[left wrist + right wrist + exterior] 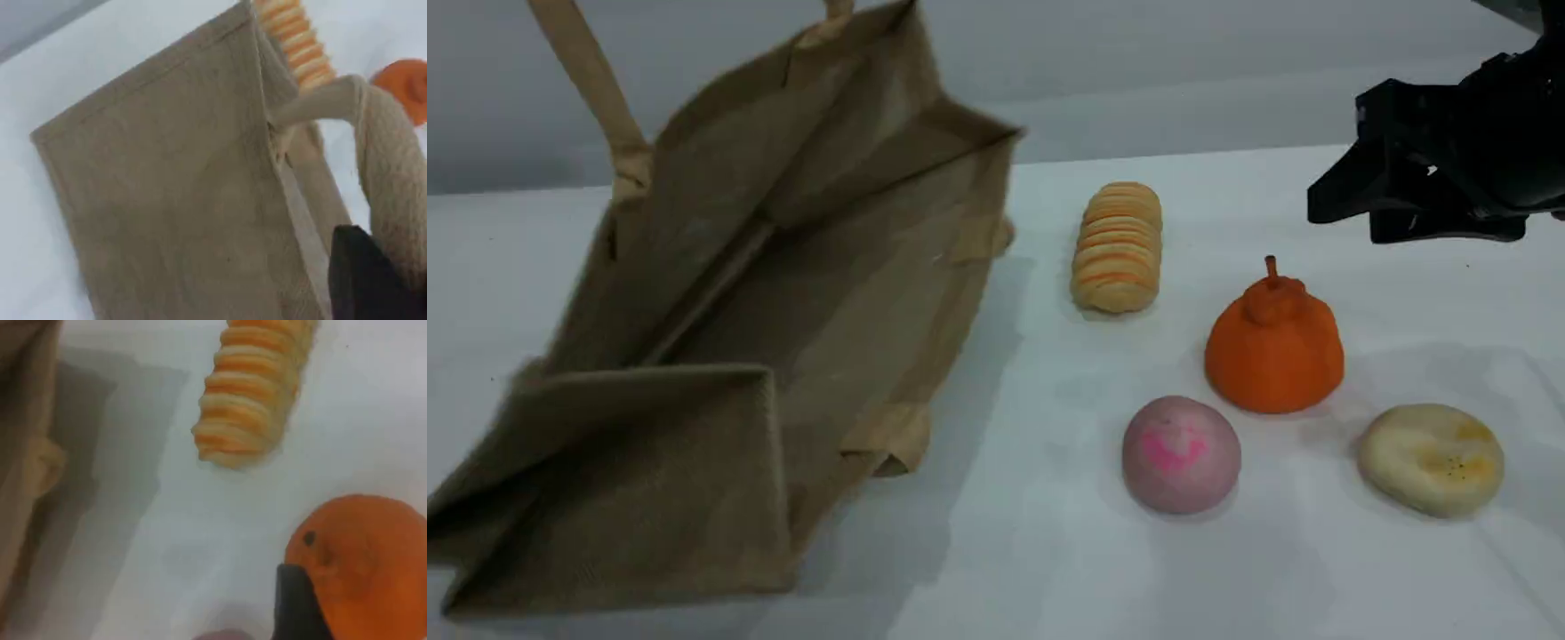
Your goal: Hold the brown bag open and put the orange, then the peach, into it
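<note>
The brown bag (783,293) hangs tilted at the left, its mouth gaping up and toward the front, with its base resting on the table. One beige handle (591,80) runs taut out of the top edge. In the left wrist view my left gripper (373,273) is shut on that handle (393,180), with the bag's side (173,200) below it. The orange (1274,348) stands right of centre, and the peach (1181,453) lies in front of it. My right gripper (1352,213) hovers open above and to the right of the orange (367,560), holding nothing.
A ridged beige-and-orange striped roll (1119,246) lies behind the orange, close to the bag's right side. A flat cream-yellow dimpled disc (1432,458) sits at the front right. A white cloth (1049,551) covers the table.
</note>
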Tool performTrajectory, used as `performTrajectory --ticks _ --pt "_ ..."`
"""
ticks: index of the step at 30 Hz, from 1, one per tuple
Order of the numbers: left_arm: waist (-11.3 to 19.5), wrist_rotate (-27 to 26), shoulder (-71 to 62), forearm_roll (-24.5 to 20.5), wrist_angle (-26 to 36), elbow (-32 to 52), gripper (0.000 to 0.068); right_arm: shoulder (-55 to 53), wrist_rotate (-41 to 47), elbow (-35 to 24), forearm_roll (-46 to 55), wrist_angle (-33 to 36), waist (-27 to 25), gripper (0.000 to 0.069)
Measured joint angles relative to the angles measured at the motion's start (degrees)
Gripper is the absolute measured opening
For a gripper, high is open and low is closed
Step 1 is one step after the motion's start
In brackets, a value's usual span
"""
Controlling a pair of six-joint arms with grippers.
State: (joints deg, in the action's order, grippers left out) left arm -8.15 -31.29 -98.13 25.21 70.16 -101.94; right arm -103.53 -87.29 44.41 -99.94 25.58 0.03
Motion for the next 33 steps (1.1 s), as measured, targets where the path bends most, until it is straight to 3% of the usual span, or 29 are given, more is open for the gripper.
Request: performTrajectory --ticks 3,10,14,33 --pt "0.00 -1.03 0.63 2.26 -0.05 0.05 0.0071 0.00 -0.36 0.00 0.00 0.00 0.00 0.0354" --pt "0.00 -1.57 0.63 2.42 -0.06 0.05 0.0071 0.05 -2.75 0.00 0.00 0.00 0.00 0.0354" --pt "0.00 -1.44 0.63 5.51 -0.11 0.05 0.0071 -0.43 -2.75 0.11 0.00 0.05 0.00 0.0354" --pt "0.00 -1.80 0.58 9.52 -0.25 0.09 0.0071 -11.04 -2.70 6.19 -0.03 1.64 0.00 0.0354"
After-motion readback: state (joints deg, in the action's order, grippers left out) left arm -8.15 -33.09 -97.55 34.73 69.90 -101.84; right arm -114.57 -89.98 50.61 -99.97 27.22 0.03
